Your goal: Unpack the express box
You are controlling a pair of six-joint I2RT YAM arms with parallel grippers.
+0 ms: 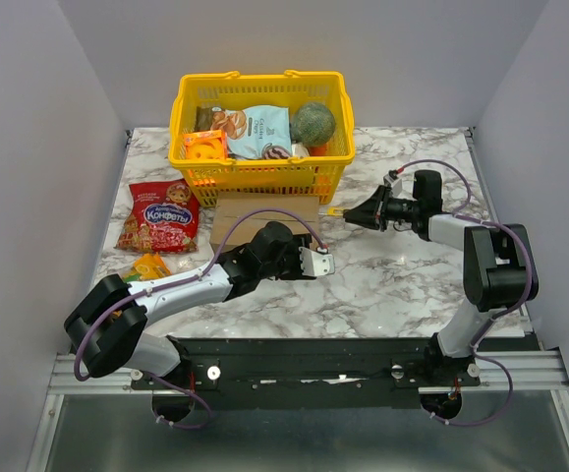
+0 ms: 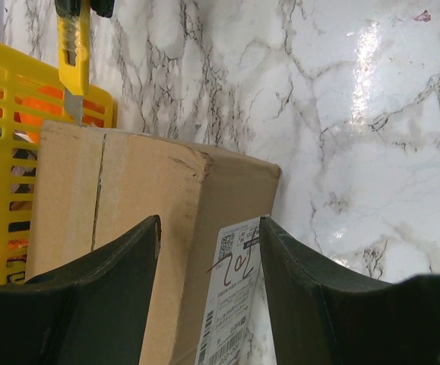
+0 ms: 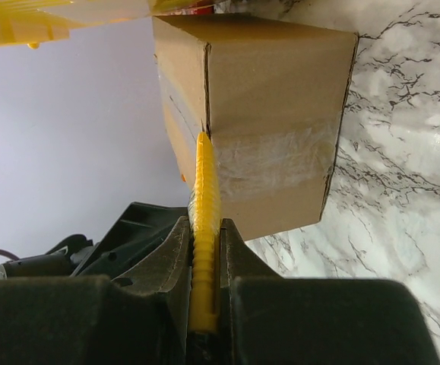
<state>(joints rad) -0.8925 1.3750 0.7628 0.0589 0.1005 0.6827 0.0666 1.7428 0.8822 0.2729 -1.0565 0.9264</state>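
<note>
Knifework is occupying our right side: we are pinching the yellow utility knife (image 3: 204,182) between the pressed fingers of our right gripper (image 3: 204,224), its blade tip meeting the end edge of the express box (image 3: 280,76) beside the tape. The box is lying on the marble table (image 1: 392,265), just in front of the yellow basket (image 1: 181,118). Our left gripper (image 2: 208,228) is standing spread around the box's labelled corner.

A robotics lab test cell: a white marble-patterned counter (image 1: 392,285) boxed in by plain grey panel walls (image 1: 28,147), with a metal mounting rail (image 1: 520,371) at its near edge.
</note>
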